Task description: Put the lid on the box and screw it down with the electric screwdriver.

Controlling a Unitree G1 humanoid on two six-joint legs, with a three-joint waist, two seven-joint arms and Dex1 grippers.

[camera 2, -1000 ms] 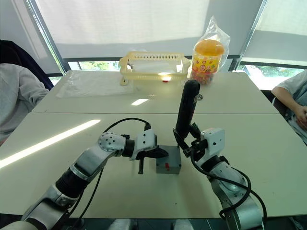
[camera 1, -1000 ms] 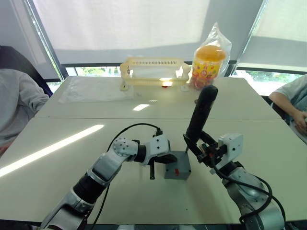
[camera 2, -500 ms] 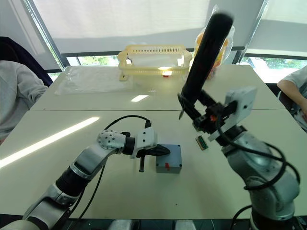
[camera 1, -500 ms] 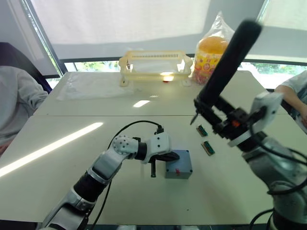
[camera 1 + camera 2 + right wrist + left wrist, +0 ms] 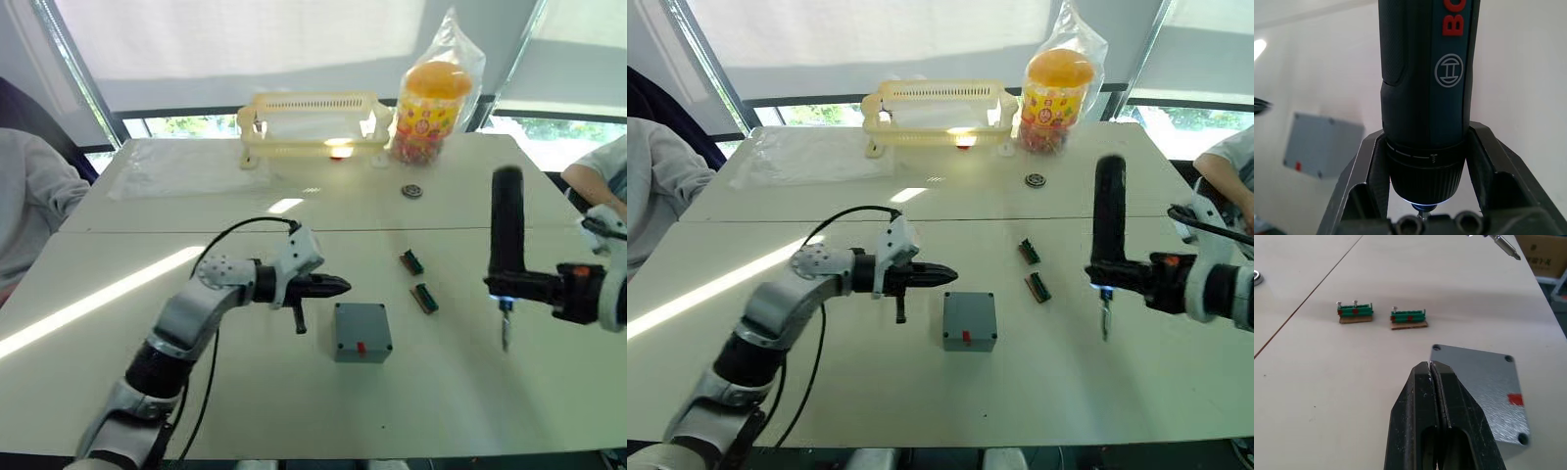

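Left eye view: lidded box (image 5: 361, 331) on counter (image 5: 245, 392); left gripper (image 5: 331, 285) just left, jaws closed, empty. Right gripper (image 5: 529, 288) clamped on electric screwdriver (image 5: 506, 235), upright, well right, likely clear of the lid (image 5: 1484, 382).

Two pale tables (image 5: 147, 411) are set end to end, with a dark seam between them running across the view. A bright stripe of sunlight (image 5: 98, 305) is cast diagonally over the near tabletop, and a smaller patch (image 5: 286, 206) is seen on the far one. Behind the tables, windows (image 5: 186, 125) are covered by white roller blinds (image 5: 245, 44), with greenery visible in the strip left uncovered below them. Dark window frames (image 5: 73, 73) are slanted at both sides. A sheet of clear plastic (image 5: 176, 178) is spread on the far table.
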